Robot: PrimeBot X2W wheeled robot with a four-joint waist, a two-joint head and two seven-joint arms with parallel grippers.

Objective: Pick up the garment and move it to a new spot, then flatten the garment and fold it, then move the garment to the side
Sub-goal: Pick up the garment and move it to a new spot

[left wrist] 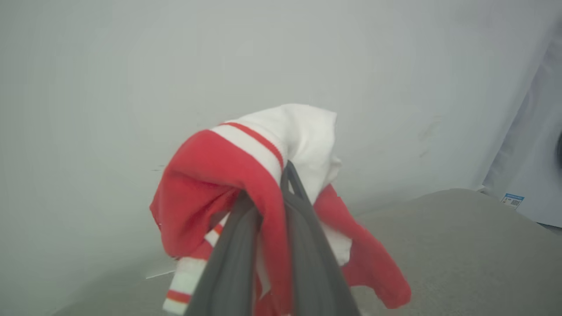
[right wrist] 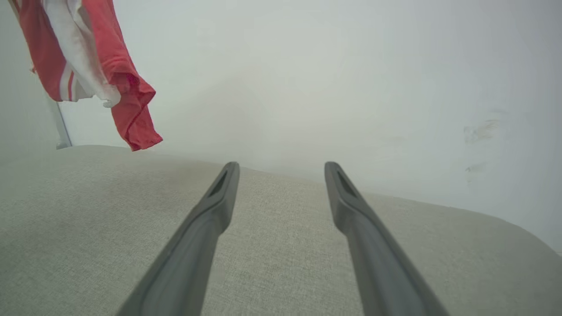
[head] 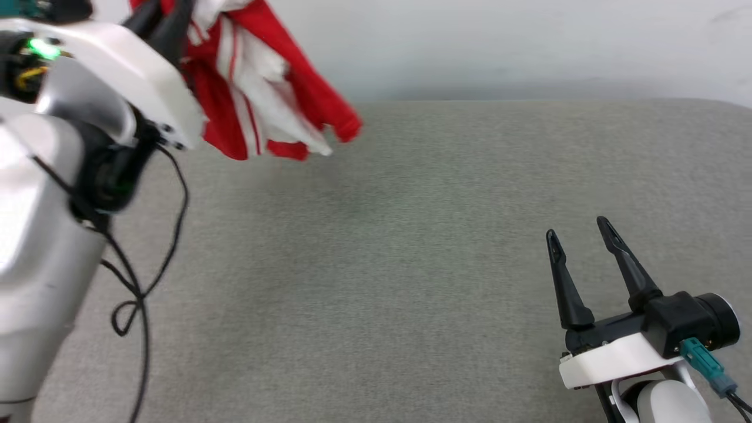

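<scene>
The garment (head: 258,88), red with white sleeves and striped trim, hangs bunched in the air at the head view's top left, clear of the grey surface (head: 411,247). My left gripper (head: 161,23) is raised there and shut on the garment's cloth. In the left wrist view the cloth (left wrist: 228,175) drapes over and between the two dark fingers (left wrist: 303,228). In the right wrist view the garment (right wrist: 88,66) dangles at the upper left. My right gripper (head: 581,232) rests low at the right, open, with nothing between its fingers (right wrist: 210,215).
A pale wall (head: 529,41) rises behind the grey fabric surface. Black cables (head: 141,282) hang from my left arm over the surface's left part. A white appliance with a blue label (left wrist: 511,201) stands past the surface's far edge.
</scene>
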